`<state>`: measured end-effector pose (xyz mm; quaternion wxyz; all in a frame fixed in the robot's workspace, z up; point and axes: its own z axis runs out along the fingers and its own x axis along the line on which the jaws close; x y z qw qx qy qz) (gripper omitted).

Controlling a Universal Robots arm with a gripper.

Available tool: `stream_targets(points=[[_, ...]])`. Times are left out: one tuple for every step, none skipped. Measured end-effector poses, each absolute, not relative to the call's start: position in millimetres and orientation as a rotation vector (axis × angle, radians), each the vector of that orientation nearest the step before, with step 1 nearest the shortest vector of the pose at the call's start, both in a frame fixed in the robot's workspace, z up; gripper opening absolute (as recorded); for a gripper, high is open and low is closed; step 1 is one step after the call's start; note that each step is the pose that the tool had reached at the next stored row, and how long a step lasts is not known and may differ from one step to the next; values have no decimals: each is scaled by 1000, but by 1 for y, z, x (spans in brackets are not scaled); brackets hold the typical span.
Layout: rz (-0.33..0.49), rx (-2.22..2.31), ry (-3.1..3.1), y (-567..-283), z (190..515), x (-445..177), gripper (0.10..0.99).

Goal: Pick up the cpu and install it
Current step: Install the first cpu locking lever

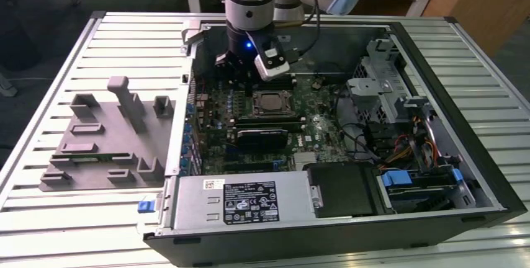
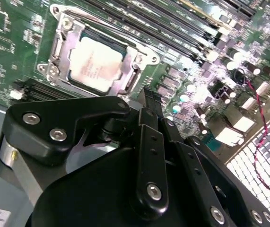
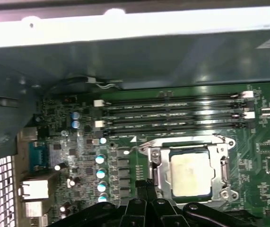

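In the exterior view, an open computer case (image 1: 463, 175) lies on a slatted metal table (image 1: 49, 218), and the arm reaches down into it from above. The gripper (image 1: 245, 77) hangs over the green motherboard (image 1: 319, 116), near the case's far wall. The cpu (image 1: 271, 102) lies flat in its socket at the middle of the board, silver top up, on the near side of the gripper and apart from it. A black rectangular block (image 1: 262, 136) sits just on the near side of the socket. A grey fixture tray (image 1: 99, 144) rests on the table to the exterior view's left of the case. In the second wrist view, the gripper (image 2: 151, 97) fills the foreground. Its two slim black fingers are pressed together with nothing between them, and their tips stop just short of the socket. The cpu (image 2: 97, 64) sits inside the metal socket frame (image 2: 59, 45), untouched, with the memory slots (image 2: 172, 21) running along the frame's far side. In the first wrist view, the cpu (image 3: 191, 175) again lies seated in the frame (image 3: 156, 163), beside the long memory slots (image 3: 172, 113). The gripper (image 3: 145, 183) is closed and empty, with its tips next to the frame's edge and off the chip.
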<state>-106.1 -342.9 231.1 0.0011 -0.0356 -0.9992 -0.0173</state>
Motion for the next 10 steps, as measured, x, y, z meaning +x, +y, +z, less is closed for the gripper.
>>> stream_targets(points=[[-55, -112, -3137, -343, 231, -108, 106], [-57, -112, -3137, -343, 231, -110, 106], [-58, -112, -3137, -343, 231, -112, 106], [-60, -112, -3137, -343, 231, -113, 106], [-66, -112, -3136, -343, 231, -114, 106], [-78, -112, -3136, -343, 231, -116, 106], [-93, -111, -3135, -343, 231, -116, 106], [-105, -112, -3135, -344, 231, -117, 106], [-115, -112, -3134, -344, 231, -118, 106], [-122, -112, -3134, -344, 231, -119, 106]])
